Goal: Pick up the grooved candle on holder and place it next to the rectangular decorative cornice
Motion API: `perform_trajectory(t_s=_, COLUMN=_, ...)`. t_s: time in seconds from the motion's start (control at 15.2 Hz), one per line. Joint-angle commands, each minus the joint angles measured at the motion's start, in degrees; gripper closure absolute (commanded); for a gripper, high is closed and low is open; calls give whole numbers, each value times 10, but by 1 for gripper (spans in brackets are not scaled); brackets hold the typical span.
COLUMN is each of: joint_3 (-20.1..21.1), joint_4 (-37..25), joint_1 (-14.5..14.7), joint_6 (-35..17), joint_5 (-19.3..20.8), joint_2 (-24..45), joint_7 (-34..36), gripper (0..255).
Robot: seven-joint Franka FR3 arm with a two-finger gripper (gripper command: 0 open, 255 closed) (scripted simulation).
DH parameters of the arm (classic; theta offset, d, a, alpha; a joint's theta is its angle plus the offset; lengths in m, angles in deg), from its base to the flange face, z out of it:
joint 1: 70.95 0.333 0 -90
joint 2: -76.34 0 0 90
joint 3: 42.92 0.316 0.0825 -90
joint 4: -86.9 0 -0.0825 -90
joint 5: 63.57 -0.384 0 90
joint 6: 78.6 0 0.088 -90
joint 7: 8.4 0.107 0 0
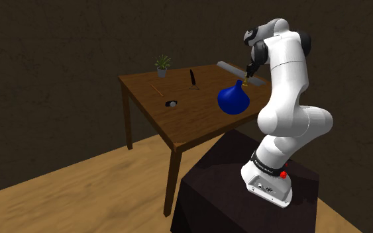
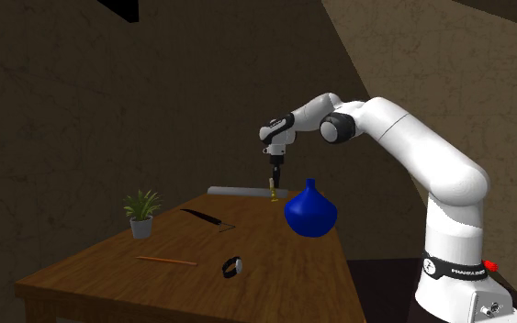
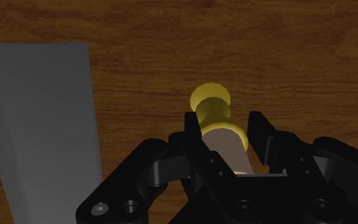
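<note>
- Black fingers (image 3: 193, 130) of the gripper (image 3: 225, 124) stand narrowly apart, and we see them closed onto a pale candle (image 3: 225, 149), one on each side of its shaft.
- Below the fingertips the candle sits in a yellow holder (image 3: 211, 105) with a knobbed stem, pointing down at the brown wooden table (image 1: 178, 122).
- We cannot tell whether the holder's foot rests on the tabletop or hangs just above it; in the second exterior view it looks very low.
- Just beside the candle lies the cornice (image 3: 37, 114), a long flat grey slab near the table's far edge.
- On the candle's other side, toward the arm's base, stands a round blue vase (image 2: 310, 213) with a narrow neck.
- Farther along the table we see a dark knife (image 2: 201, 217), then a small potted plant (image 2: 141, 214) near the far edge in the second exterior view.
- A thin pencil (image 2: 166, 261) and a small dark ring-shaped thing (image 2: 232, 267) lie toward the near edge in the second exterior view, well apart from the candle.
- The arm's base sits on a dark box stand (image 1: 205, 192) on a plank floor (image 1: 79, 198).
</note>
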Motion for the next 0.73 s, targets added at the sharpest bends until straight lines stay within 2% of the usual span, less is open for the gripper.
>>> perform_trajectory(t_s=0.0, joint_3=0, joint_4=0, joint_1=0, joint_6=0, joint_5=0, joint_2=0, joint_7=0, gripper=255)
perform_trajectory(t_s=0.2, joint_3=0, joint_4=0, joint_1=0, joint_6=0, joint_5=0, joint_2=0, joint_7=0, gripper=255)
perform_trajectory(t_s=0.26, joint_3=0, joint_4=0, joint_1=0, joint_6=0, joint_5=0, joint_2=0, joint_7=0, gripper=0)
perform_trajectory(t_s=0.59, joint_3=0, joint_4=0, joint_1=0, joint_6=0, joint_5=0, joint_2=0, joint_7=0, gripper=0)
perform_trajectory(t_s=0.66, joint_3=-2, joint_4=-13, joint_1=-2, joint_6=16, joint_5=2, joint_2=-4, joint_7=2, gripper=0)
